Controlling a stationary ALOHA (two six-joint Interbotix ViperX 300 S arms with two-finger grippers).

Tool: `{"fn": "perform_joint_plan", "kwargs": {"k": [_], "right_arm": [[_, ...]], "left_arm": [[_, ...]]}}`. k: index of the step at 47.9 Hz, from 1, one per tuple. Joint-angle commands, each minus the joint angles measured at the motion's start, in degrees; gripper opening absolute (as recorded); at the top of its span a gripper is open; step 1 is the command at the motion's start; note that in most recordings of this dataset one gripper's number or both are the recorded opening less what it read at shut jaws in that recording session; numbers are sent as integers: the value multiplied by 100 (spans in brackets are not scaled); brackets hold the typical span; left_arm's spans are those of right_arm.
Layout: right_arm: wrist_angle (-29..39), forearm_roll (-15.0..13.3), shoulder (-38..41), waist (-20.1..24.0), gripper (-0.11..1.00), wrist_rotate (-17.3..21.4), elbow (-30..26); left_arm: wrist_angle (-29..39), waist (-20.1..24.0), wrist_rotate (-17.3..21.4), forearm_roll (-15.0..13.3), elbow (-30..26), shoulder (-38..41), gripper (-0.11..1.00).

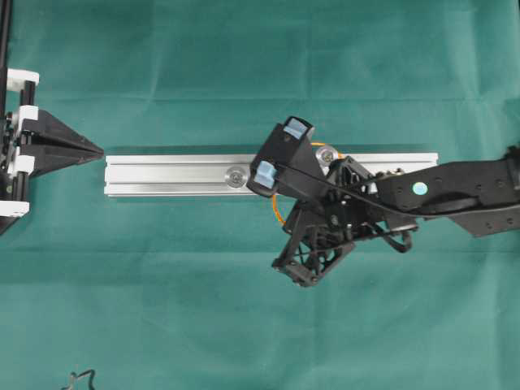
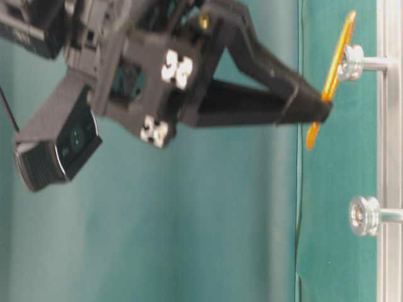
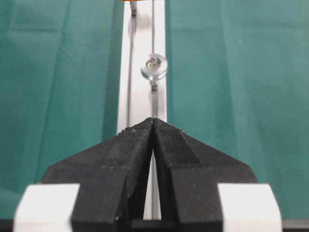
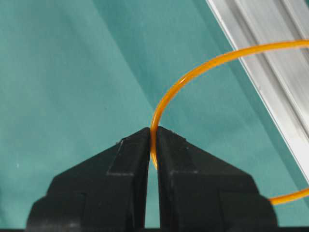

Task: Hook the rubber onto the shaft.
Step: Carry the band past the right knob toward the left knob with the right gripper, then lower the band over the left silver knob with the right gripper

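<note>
My right gripper (image 4: 153, 133) has its jaws clamped on the orange rubber band (image 4: 193, 73), loop looped near one shaft (image 2: 351, 62) on the aluminium rail (image 1: 171, 175). Left gripper (image 3: 153, 123) jaws closed, empty.

From overhead you see only slivers of the orange band (image 1: 277, 210), the rest lies under the right arm (image 1: 455, 191), whose gripper tips are covered by its own hand. In the right wrist view the band (image 4: 193, 75) runs off the right edge, so you cannot follow its loop. In the left wrist view the far pin (image 3: 133, 6) is cut by the top edge
</note>
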Motion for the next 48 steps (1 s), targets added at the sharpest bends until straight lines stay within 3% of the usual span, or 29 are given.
{"fn": "perform_joint_plan", "kwargs": {"k": [1, 48], "right_arm": [[-35, -9, 0, -53, 7, 9, -264], [-475, -97, 686, -439, 7, 0, -967]], "left_arm": [[-53, 18, 0, 18, -185, 26, 2], [-53, 18, 0, 18, -193, 26, 2]]}}
